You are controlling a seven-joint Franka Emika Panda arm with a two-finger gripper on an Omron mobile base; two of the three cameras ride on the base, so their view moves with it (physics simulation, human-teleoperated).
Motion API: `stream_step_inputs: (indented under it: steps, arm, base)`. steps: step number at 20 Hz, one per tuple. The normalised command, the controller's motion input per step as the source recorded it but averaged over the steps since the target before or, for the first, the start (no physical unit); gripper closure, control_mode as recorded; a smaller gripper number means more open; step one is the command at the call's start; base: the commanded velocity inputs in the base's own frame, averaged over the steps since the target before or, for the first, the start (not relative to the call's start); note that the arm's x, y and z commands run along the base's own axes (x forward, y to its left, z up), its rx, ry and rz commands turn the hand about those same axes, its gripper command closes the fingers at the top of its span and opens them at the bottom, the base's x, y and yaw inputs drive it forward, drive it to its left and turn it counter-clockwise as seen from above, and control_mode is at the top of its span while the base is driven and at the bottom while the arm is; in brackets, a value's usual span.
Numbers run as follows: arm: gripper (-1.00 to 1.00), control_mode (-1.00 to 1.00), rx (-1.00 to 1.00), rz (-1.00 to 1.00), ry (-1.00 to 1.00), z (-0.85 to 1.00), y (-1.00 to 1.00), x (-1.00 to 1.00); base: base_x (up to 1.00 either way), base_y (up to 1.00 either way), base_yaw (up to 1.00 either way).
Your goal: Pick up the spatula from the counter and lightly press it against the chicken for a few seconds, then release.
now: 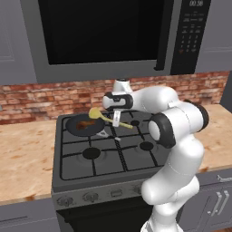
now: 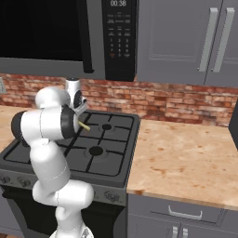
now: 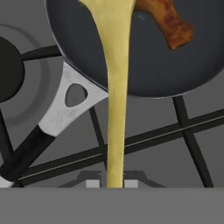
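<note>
Gripper (image 3: pixel 114 183) is pinching shut on the handle end of the flat yellow spatula (image 3: pixel 116 109), so its blade is hanging over the round dark pan (image 3: pixel 188 65), upper frame, beside the browned chicken piece (image 3: pixel 168 22).

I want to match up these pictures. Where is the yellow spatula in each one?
Left base view: the spatula sits mid-picture, its blade over the right part of the pan.
Right base view: a short yellow end pokes out beside the white arm, left of centre.
Hand view: it runs up the middle.
Shared landmark: the stove grates.
</note>
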Motion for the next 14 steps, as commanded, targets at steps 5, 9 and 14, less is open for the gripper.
stream_step_inputs:
  steps: [5,9,14]
  arm:
    - [1.0,-1.0,-0.03,0.02,0.01,0.0,0.09,0.16]
    - [1.0,-1.0,-0.04,0.01,0.05,0.0,0.14,0.15]
    - [1.0,-1.0,-0.06,0.01,0.06,-0.02,0.08,0.13]
  base:
    - [0.0,0.0,0.0]
    - [0.0,0.0,0.0]
    - [0.0,0.0,0.0]
